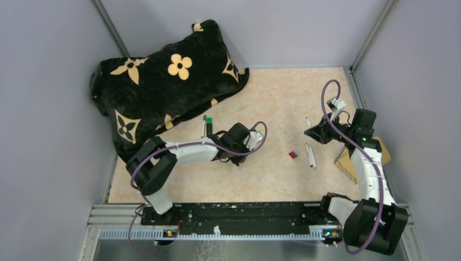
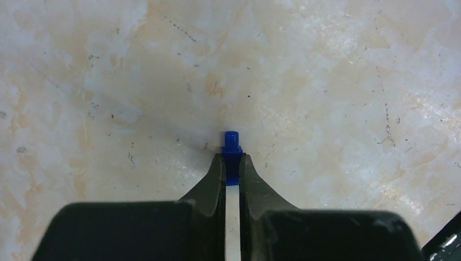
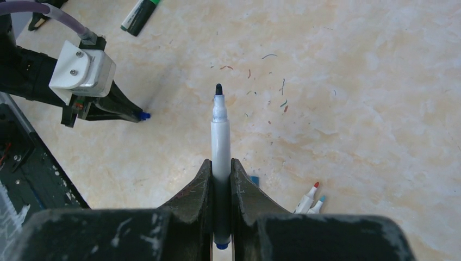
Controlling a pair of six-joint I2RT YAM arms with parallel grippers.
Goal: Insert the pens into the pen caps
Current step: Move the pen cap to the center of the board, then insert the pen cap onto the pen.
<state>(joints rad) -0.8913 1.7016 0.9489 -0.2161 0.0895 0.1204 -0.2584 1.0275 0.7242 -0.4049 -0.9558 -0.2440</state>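
The right fingers were clamped on the lower barrel of an uncapped white pen, its dark tip pointing out past them, over the right side of the tabletop. The left fingers were pinched tight on a blue pen cap, only the blue stub poking beyond them, close over the middle of the tabletop. Such pens looked light, stiff and smooth, liable to swivel in a pinch, so a hold across the barrel seemed best. Red and blue pen caps lay loose nearer the right edge, apart from both pairs of fingers
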